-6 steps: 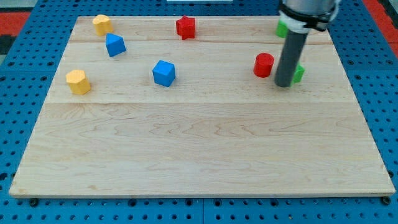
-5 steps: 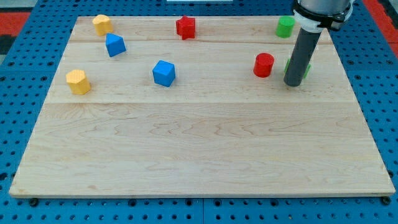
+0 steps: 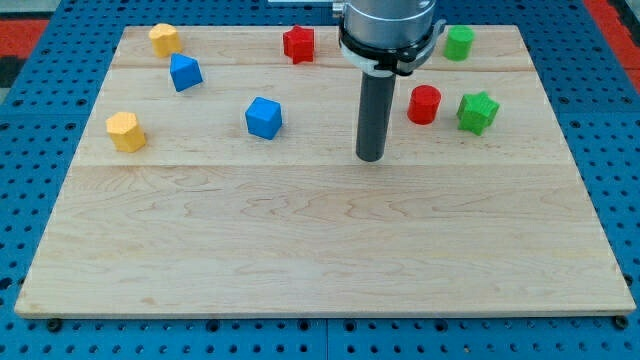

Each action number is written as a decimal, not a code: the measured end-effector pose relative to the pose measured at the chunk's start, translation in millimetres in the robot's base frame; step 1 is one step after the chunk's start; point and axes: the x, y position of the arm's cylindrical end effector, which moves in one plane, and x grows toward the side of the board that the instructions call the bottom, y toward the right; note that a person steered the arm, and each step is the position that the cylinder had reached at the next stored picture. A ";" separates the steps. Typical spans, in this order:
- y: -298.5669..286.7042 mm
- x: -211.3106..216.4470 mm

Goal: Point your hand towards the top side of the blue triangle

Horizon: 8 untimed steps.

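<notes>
The blue triangle block lies near the board's upper left, just below a yellow block. My tip rests on the wooden board right of centre, far to the right of and lower than the blue triangle. A blue cube lies between them, to the tip's left. The red cylinder stands just right of the rod.
A red star sits at the top centre, partly beside the arm. A green star and a green cylinder are at the right. A yellow hexagon block is at the left edge of the wooden board.
My tip has moved left, from beside the green star past the red cylinder to the middle of the board. The green star is now uncovered. No block has visibly shifted.
</notes>
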 end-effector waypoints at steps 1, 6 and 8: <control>0.0 -2.6; 0.0 -21.8; 0.0 -22.2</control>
